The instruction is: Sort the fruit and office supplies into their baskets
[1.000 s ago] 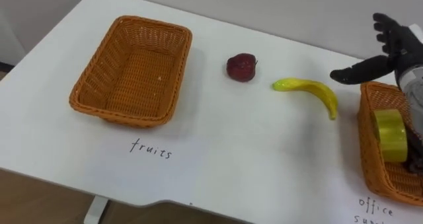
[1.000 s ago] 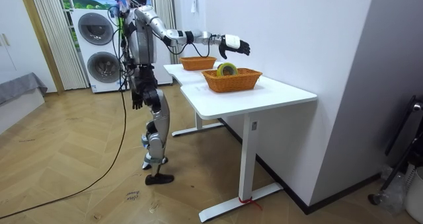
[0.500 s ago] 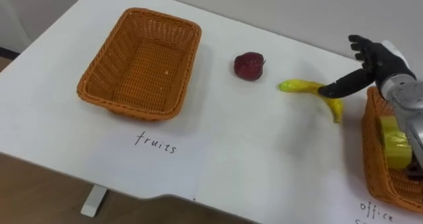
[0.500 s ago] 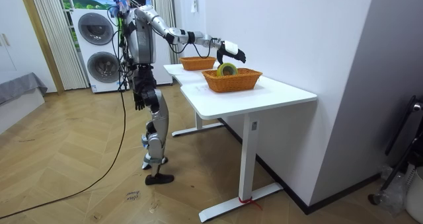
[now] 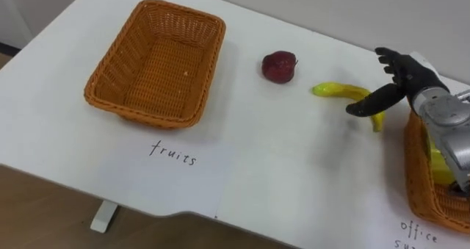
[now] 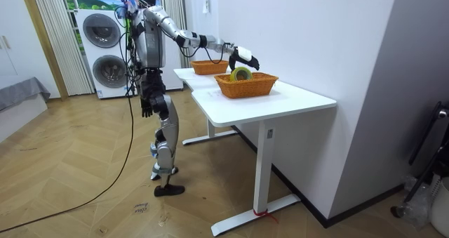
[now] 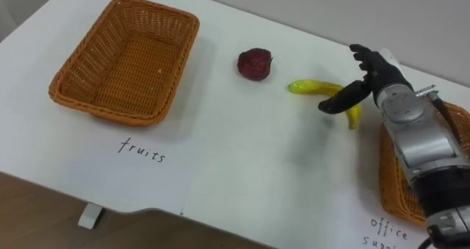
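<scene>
Two fruits unsorted: apple (image 5: pixel 280 65), banana (image 5: pixel 339 92). Fruits basket (image 5: pixel 117 95) upper left empty. Tape roll (image 5: pixel 439 164) in office basket (image 5: pixel 415 183), right edge. Right hand (image 5: pixel 408 76) splayed, empty, over banana.

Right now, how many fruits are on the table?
2: an apple right of the fruit basket, and a banana by the open right hand. More could hide in the other basket.

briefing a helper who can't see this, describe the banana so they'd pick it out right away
On the white table, between the empty basket on the left and the office basket at the right edge, two fruits lie loose. The banana is the right one, beside the open right hand. It is long, curved and yellow, whereas the apple to its left is round and dark red.
</scene>
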Motion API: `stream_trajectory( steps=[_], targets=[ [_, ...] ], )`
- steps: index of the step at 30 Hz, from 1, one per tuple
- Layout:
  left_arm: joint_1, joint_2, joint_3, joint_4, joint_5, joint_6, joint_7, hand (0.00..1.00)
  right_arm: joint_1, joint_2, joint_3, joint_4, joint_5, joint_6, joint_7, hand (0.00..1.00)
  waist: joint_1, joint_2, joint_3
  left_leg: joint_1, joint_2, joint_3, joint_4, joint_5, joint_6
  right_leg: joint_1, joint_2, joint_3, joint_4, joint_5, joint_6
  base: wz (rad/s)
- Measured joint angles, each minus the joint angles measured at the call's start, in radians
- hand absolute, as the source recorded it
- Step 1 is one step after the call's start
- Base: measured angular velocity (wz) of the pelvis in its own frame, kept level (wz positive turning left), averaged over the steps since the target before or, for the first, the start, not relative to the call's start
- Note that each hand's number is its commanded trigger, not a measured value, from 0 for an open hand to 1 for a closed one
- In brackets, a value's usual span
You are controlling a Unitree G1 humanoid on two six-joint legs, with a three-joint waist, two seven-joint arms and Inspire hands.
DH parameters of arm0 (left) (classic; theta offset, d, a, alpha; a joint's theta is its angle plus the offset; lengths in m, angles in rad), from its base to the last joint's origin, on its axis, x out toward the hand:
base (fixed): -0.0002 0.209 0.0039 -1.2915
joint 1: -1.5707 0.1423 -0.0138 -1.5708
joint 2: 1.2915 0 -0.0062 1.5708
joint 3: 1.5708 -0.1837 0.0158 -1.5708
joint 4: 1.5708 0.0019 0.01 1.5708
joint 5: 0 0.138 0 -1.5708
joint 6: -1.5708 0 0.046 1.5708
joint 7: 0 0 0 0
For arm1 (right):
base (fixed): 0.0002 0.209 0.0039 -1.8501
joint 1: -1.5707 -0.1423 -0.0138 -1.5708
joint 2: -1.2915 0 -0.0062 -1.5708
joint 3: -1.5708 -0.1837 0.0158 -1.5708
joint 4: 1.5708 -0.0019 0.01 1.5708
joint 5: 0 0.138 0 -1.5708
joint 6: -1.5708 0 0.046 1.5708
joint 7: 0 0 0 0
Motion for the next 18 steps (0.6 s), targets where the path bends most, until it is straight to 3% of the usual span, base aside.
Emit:
stream_trajectory(
  steps=[6,18],
  targets=[
    [-0.054,0.005,-0.044,0.051,-0.001,0.000,0.006,0.00,-0.001,0.000,0.019,0.029,-0.037,-0.002,-0.001,0.00,0.019,-0.002,0.0031,-0.029,0.000,-0.011,0.012,0.000,0.000,-0.016,0.000,-0.015,0.000,0.003,-0.001,0.05],
    [-0.097,0.007,-0.049,0.068,-0.041,-0.012,0.042,0.00,-0.100,0.000,0.073,0.223,-0.082,-0.029,-0.017,0.00,0.048,-0.011,0.0107,-0.071,0.000,-0.008,0.033,0.000,0.000,-0.056,-0.002,-0.022,0.002,0.006,-0.003,0.01]
  ],
)
